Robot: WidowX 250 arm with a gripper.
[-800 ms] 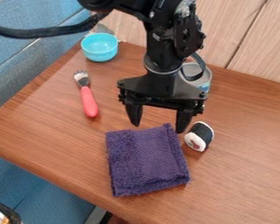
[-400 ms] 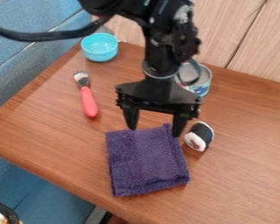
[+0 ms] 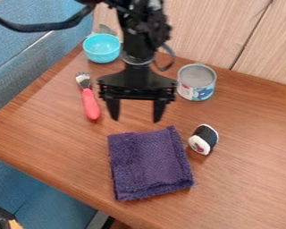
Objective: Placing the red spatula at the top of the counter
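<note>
My gripper (image 3: 135, 120) hangs above the table behind the purple cloth, open, with nothing between its fingers. To its left lies the red-handled utensil (image 3: 90, 103), which looks like a fork with a metal tined head pointing up the view. Its handle is close beside the gripper's left finger in the view, apart from it.
The wooden table (image 3: 247, 147) also bears a folded purple cloth (image 3: 150, 163), a toy sushi roll (image 3: 203, 139) right of the cloth, a tin can (image 3: 196, 82) at the back and a blue bowl (image 3: 102, 48) near the back left corner. A wood-panelled wall stands behind.
The gripper has moved left and toward the back, coming nearer the red-handled utensil and uncovering the can. It stays open, and the objects on the table have not moved.
</note>
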